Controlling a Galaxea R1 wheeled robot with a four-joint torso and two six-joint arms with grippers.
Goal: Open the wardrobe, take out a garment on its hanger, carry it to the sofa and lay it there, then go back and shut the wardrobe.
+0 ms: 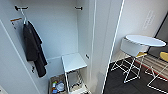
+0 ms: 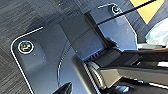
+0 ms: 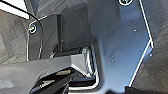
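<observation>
The wardrobe (image 1: pixel 57 27) stands open straight ahead, its white interior in plain sight. Its left door (image 1: pixel 10 65) swings out at the near left, and its right door (image 1: pixel 105 37) stands edge-on at centre. A long black garment (image 1: pixel 33 50) hangs on a hook high on the left side inside. Both wrist views look down past the robot's own dark plate at dark carpet (image 2: pixel 15 15).
Low in the wardrobe sits a small white stool-like shelf (image 1: pixel 73 62), with a box of small items (image 1: pixel 58 86) beside it. A round white table (image 1: pixel 145 40), a white wire-legged chair (image 1: pixel 130 47) and a yellow seat (image 1: pixel 165 56) stand to the right on dark floor.
</observation>
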